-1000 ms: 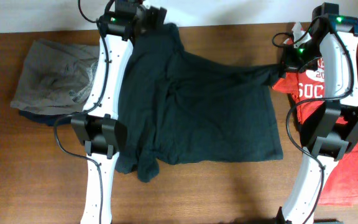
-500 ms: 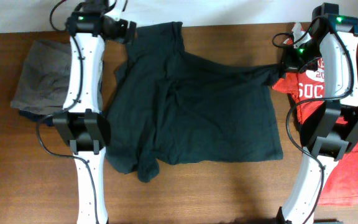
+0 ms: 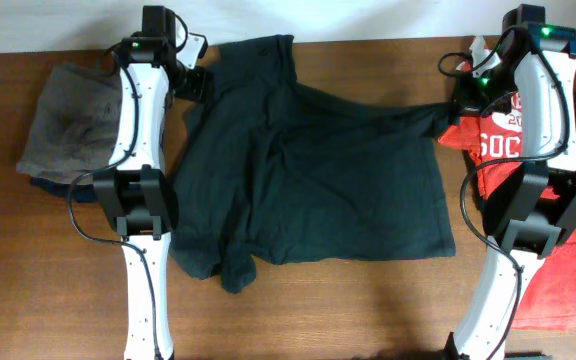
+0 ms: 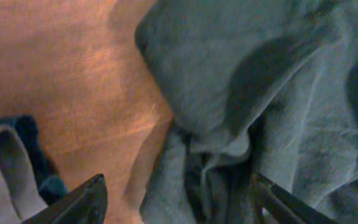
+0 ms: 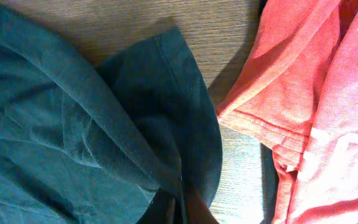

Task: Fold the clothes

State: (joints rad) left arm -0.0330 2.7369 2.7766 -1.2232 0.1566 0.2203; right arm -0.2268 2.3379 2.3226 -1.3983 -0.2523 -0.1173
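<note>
The clothes in play are a black T-shirt (image 3: 308,170) spread across the middle of the table, blank side up. My left gripper (image 3: 196,85) hovers at its upper left sleeve. In the left wrist view it (image 4: 179,205) is open, its fingertips (image 4: 82,200) straddling a bunched fold of the black T-shirt (image 4: 253,81) without pinching it. My right gripper (image 3: 458,105) is shut on the shirt's hem corner, which is pulled taut toward it. The right wrist view shows that gripper (image 5: 182,208) clamped on the dark cloth (image 5: 73,124) beside a red T-shirt (image 5: 316,93).
The red T-shirt (image 3: 498,140) with white print lies under the right arm, and more red cloth (image 3: 568,280) sits at the near right. A grey garment (image 3: 68,120) on a navy piece (image 3: 48,185) lies at the far left. Bare wood (image 4: 73,81) separates it from the shirt.
My left gripper has left the shirt's top edge, swung left, then come down along its left side to the sleeve; its jaws have narrowed a little. The right arm has not moved.
</note>
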